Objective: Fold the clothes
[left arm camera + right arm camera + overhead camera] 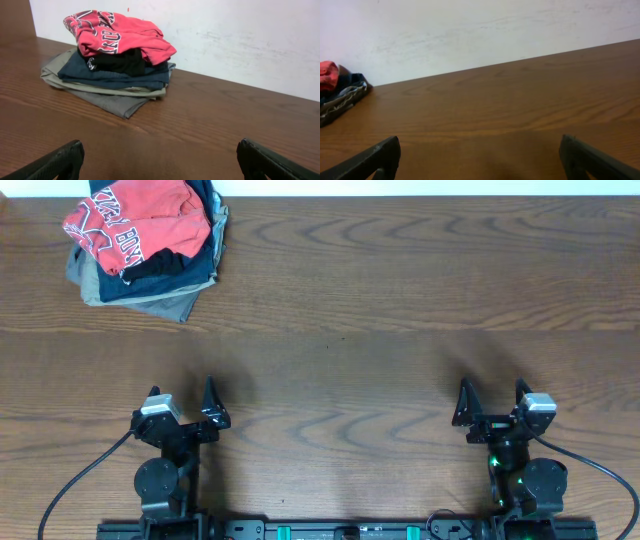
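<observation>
The clothes, a coral-red T-shirt [130, 222] with white block lettering, lie crumpled on top of a stack of folded garments at the table's far left corner. From the left wrist the T-shirt [122, 35] shows bunched, with lettering facing up. Only a red edge of the T-shirt [327, 74] appears at the left border of the right wrist view. My left gripper [183, 406] rests near the front edge, open and empty, far from the pile. At the front right, my right gripper [494, 402] is also open with nothing between its fingers.
Under the T-shirt sits the stack of folded black, navy and grey-khaki garments [150, 280]. A white wall [240, 35] runs along the table's far edge. Cables trail from both grippers at the front edge.
</observation>
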